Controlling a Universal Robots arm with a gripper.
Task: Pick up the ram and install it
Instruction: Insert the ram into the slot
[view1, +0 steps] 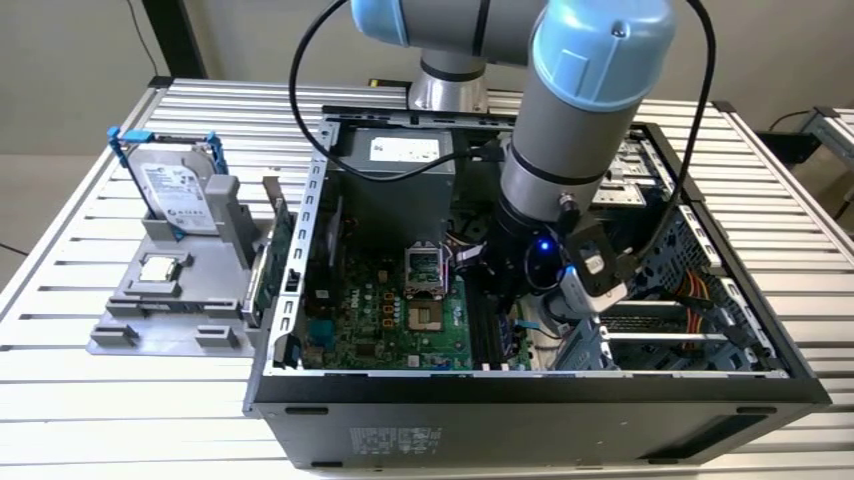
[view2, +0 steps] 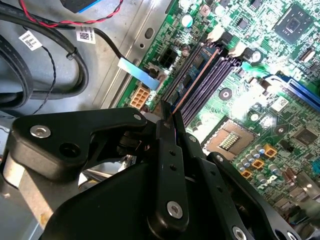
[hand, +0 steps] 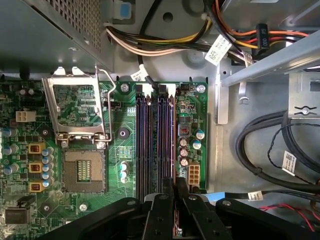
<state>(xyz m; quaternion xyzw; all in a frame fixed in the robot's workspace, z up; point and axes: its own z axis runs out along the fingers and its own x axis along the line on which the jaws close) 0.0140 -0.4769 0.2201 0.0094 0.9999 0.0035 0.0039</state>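
Grey plastic holder (view1: 167, 300) sat on the slatted tabletop (view1: 80, 420) at the exterior view's left, a hard drive (view1: 176, 190) standing upright in it and a small square processor (view1: 160, 267) lying flat below. Further right, the open computer case (view1: 534, 400) took the arm deep inside, over the motherboard (view1: 387, 320). And there it was in both wrist views: the gripper (view2: 169, 117) had its fingers (hand: 181, 192) clamped together on the ram (view2: 197, 75), which stood on edge in the outermost memory slot (hand: 173, 140), beside the empty processor socket (hand: 84, 170).
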